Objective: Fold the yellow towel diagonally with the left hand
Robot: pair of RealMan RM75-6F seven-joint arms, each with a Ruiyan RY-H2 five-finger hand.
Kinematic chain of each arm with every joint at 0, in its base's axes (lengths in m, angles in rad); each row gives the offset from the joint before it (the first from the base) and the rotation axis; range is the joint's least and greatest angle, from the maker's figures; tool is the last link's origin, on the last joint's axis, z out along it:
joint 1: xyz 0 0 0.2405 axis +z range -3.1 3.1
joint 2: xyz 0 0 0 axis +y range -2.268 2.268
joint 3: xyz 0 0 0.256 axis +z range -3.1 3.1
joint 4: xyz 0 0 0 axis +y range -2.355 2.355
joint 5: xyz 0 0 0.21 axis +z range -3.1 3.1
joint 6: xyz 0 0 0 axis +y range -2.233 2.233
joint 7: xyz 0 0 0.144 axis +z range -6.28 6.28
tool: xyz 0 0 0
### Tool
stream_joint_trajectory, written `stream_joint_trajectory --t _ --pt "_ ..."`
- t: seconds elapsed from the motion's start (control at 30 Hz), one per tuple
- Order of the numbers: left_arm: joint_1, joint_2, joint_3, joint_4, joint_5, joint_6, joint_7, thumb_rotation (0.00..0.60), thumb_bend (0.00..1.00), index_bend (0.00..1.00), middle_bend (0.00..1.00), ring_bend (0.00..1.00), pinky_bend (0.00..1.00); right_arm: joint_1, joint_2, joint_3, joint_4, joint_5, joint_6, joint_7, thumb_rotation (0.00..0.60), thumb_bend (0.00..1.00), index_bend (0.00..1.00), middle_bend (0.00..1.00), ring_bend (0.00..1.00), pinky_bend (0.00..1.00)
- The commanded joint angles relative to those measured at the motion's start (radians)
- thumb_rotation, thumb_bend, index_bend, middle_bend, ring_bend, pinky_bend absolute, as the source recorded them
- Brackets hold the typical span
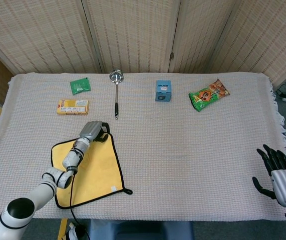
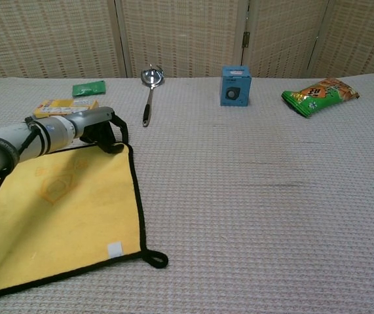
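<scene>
The yellow towel (image 1: 95, 167) with a black border lies flat near the table's front left; in the chest view the towel (image 2: 62, 203) fills the lower left. My left hand (image 1: 95, 131) is at the towel's far right corner. In the chest view this left hand (image 2: 101, 129) has its dark fingers curled down onto that corner's edge. Whether they pinch the cloth does not show. My right hand (image 1: 278, 175) hangs off the table's front right edge with fingers apart and nothing in it.
A steel ladle (image 1: 115, 95) lies just beyond the left hand. A yellow biscuit box (image 1: 72, 106) and a green packet (image 1: 80, 85) sit at the back left. A blue box (image 1: 163, 91) and a green snack bag (image 1: 209, 94) stand further right.
</scene>
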Motion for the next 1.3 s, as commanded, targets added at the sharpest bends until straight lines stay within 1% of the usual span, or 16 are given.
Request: stream_joint_trajectory --t 0.03,0.17,0.3,0.47,0.6,0.73,0.8,0.87,0.9,0.97,1.1,1.23,1.3 --pt "0.009 0.011 0.003 -0.025 0.002 0.019 0.003 0.600 0.53 0.63 1.00 1.00 1.00 -0.002 0.000 0.000 -0.001 -0.005 0.005 -0.001 0.526 0.46 0.00 0.00 0.00 0.00" --pt "0.028 0.030 0.000 -0.073 0.004 0.079 0.024 0.600 0.53 0.65 1.00 1.00 1.00 -0.003 0.001 -0.004 -0.005 -0.013 0.006 -0.001 0.527 0.46 0.00 0.00 0.00 0.00" --pt "0.059 0.052 -0.009 -0.145 0.013 0.200 0.068 0.600 0.54 0.67 1.00 1.00 1.00 -0.005 0.005 -0.012 -0.011 -0.030 0.010 0.001 0.528 0.46 0.00 0.00 0.00 0.00" --pt "0.105 0.114 -0.015 -0.293 0.007 0.303 0.172 0.600 0.54 0.67 1.00 1.00 1.00 -0.013 0.012 -0.022 -0.019 -0.060 0.032 0.006 0.527 0.46 0.00 0.00 0.00 0.00" --pt "0.139 0.159 -0.016 -0.405 0.003 0.381 0.289 0.600 0.54 0.67 1.00 1.00 1.00 -0.017 0.016 -0.029 -0.024 -0.084 0.045 0.010 0.527 0.46 0.00 0.00 0.00 0.00" --pt "0.194 0.231 -0.002 -0.578 -0.002 0.453 0.399 0.600 0.54 0.68 1.00 1.00 1.00 -0.020 0.018 -0.034 -0.025 -0.105 0.059 0.014 0.527 0.46 0.00 0.00 0.00 0.00" --pt "0.233 0.270 0.012 -0.673 0.000 0.506 0.458 0.600 0.54 0.68 1.00 1.00 1.00 -0.018 0.021 -0.040 -0.027 -0.115 0.055 0.021 0.527 0.46 0.00 0.00 0.00 0.00" --pt "0.275 0.295 0.027 -0.745 0.008 0.571 0.503 0.600 0.54 0.68 1.00 1.00 1.00 -0.018 0.022 -0.046 -0.027 -0.127 0.056 0.025 0.527 0.46 0.00 0.00 0.00 0.00" --pt "0.298 0.304 0.038 -0.775 0.015 0.604 0.521 0.600 0.54 0.68 1.00 1.00 1.00 -0.018 0.023 -0.048 -0.026 -0.134 0.059 0.025 0.527 0.46 0.00 0.00 0.00 0.00" --pt "0.362 0.321 0.078 -0.833 0.040 0.687 0.547 0.600 0.54 0.68 1.00 1.00 1.00 -0.022 0.024 -0.055 -0.027 -0.153 0.071 0.029 0.527 0.46 0.00 0.00 0.00 0.00" --pt "0.453 0.325 0.143 -0.863 0.095 0.801 0.536 0.600 0.54 0.68 1.00 1.00 1.00 -0.023 0.024 -0.065 -0.028 -0.181 0.081 0.029 0.527 0.46 0.00 0.00 0.00 0.00" --pt "0.530 0.322 0.187 -0.842 0.137 0.899 0.531 0.600 0.54 0.68 1.00 1.00 1.00 -0.022 0.023 -0.079 -0.032 -0.218 0.087 0.027 0.527 0.46 0.00 0.00 0.00 0.00" --pt "0.578 0.331 0.211 -0.853 0.149 0.944 0.505 0.600 0.54 0.68 1.00 1.00 1.00 -0.022 0.021 -0.079 -0.030 -0.225 0.091 0.023 0.527 0.46 0.00 0.00 0.00 0.00"
